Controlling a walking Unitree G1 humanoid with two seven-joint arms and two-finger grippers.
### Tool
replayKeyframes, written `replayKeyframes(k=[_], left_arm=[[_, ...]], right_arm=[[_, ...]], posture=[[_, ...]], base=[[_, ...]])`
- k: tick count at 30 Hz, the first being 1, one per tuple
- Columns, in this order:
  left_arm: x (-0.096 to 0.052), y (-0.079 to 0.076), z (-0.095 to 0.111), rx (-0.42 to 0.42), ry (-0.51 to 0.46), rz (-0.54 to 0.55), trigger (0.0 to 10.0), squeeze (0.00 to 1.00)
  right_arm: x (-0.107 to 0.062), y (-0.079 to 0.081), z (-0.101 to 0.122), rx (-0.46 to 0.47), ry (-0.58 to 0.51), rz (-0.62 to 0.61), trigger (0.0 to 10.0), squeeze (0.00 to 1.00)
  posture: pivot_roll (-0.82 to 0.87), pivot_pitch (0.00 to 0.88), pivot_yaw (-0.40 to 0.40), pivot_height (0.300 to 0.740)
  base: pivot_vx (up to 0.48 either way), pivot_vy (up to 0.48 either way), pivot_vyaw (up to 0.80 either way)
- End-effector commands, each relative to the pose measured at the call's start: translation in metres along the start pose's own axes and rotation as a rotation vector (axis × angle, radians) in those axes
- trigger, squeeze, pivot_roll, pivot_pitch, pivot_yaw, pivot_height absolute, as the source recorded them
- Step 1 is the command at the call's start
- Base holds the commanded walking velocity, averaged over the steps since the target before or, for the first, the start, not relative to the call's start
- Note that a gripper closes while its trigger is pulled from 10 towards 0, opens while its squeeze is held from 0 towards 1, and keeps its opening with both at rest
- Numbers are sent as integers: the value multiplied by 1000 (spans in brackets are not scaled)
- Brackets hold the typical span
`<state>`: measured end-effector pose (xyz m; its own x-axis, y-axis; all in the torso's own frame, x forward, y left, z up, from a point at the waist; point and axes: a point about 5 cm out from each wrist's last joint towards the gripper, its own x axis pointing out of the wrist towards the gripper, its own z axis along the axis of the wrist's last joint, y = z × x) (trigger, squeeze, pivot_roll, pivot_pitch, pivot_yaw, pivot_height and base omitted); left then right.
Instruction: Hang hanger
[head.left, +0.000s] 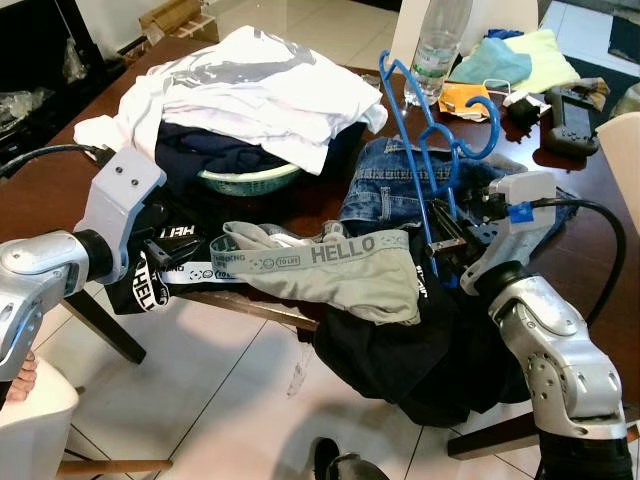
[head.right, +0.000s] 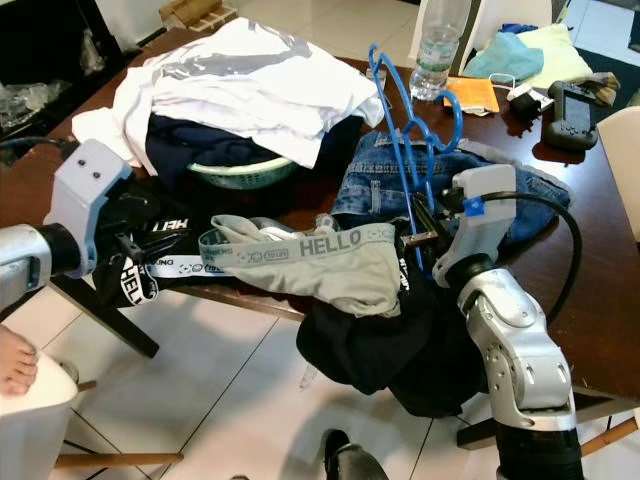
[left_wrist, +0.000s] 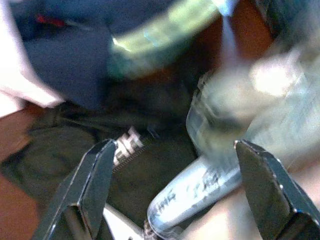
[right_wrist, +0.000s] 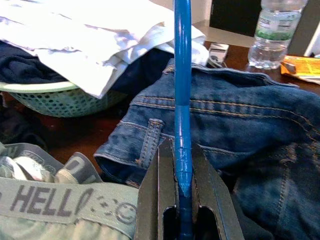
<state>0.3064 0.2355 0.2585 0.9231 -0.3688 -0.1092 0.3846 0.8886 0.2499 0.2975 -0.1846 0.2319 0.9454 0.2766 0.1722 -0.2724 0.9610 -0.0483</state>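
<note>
A blue hanger (head.left: 432, 130) stands upright over folded jeans (head.left: 400, 180) on a cluttered wooden table (head.right: 590, 300), its lower bar clamped in the right gripper (right_wrist: 183, 200). The left gripper (left_wrist: 175, 185), fingers spread apart, hovers at grey "HELLO" underwear (head.left: 330, 270) draped over the table's edge beside a laundry basket (head.left: 250, 180).

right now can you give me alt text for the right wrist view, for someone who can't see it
The right pincer is shut on a blue hanger, whose bar rises straight up the picture. Behind it, blue jeans lie on a dark table beside a grey waistband printed HELLO, with a green basket under white clothes and a water bottle further back.
</note>
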Motion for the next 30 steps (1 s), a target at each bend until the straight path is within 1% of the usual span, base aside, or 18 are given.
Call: replayKeyframes(k=[1,3,4,6,7,8,9,11,12,13,14,17,19,22,24,26,29,30], left_arm=[[-3,16,-5,-190,-19,145,10000,0],[-3,16,-5,-190,-19,145,10000,0],[-2,21,-11,-329,-37,222,10000,0],[-2,21,-11,-329,-37,222,10000,0],[0,23,-17,-431,-34,275,10000,0],[0,23,-17,-431,-34,275,10000,0],[3,27,-26,-544,-45,335,10000,0],[3,27,-26,-544,-45,335,10000,0],[6,30,-33,-641,-52,376,10000,0],[6,30,-33,-641,-52,376,10000,0],[13,30,-40,-704,-44,401,10000,0],[13,30,-40,-704,-44,401,10000,0],[32,18,-45,-749,-16,308,10000,0],[46,1,-43,-762,14,179,10000,0],[46,1,-43,-762,14,179,10000,0],[51,-16,-40,-810,36,94,10000,0],[52,-24,-38,-836,42,56,10000,0],[54,-31,-36,-877,46,39,10000,0]], right_arm=[[-2,-3,-3,0,9,-6,10000,0],[-2,-3,-3,0,9,-6,10000,0],[-1,-3,-3,-1,9,-4,10000,0],[-1,-3,-3,-1,9,-4,10000,0],[0,-3,-3,0,8,-1,10000,0],[0,-3,-3,0,8,-1,10000,0],[1,-3,-3,-1,8,3,10000,0],[1,-3,-3,-1,8,3,10000,0],[1,-3,-2,-2,8,4,10000,0],[1,-3,-2,-2,8,4,10000,0],[1,-3,-2,-4,9,4,10000,0],[1,-3,-2,-4,9,4,10000,0],[0,-4,-2,-8,9,-1,10000,0],[-1,-5,-1,-11,10,-4,10000,0],[-1,-5,-1,-11,10,-4,10000,0],[-1,-5,-1,-12,9,-5,10000,0],[-2,-5,-1,-13,10,-6,10000,0],[-2,-5,-1,-13,11,-6,10000,0]], posture=[[54,237,-23,740],[54,237,-23,740],[62,236,-28,740],[62,236,-28,740],[62,235,-30,740],[62,235,-30,740],[60,235,-31,740],[60,235,-31,740],[58,236,-33,740],[58,236,-33,740],[48,235,-31,740],[48,235,-31,740],[43,234,-29,740],[38,236,-28,740],[38,236,-28,740],[34,235,-24,740],[36,236,-26,740],[36,236,-26,740]], base=[[0,0,0],[0,0,0],[0,0,0],[0,0,0],[0,0,0],[0,0,0],[0,0,0],[0,0,0],[0,0,0],[0,0,0],[0,0,0],[0,0,0],[0,0,0],[0,0,0],[0,0,0],[0,0,0],[0,0,0],[0,0,0]])
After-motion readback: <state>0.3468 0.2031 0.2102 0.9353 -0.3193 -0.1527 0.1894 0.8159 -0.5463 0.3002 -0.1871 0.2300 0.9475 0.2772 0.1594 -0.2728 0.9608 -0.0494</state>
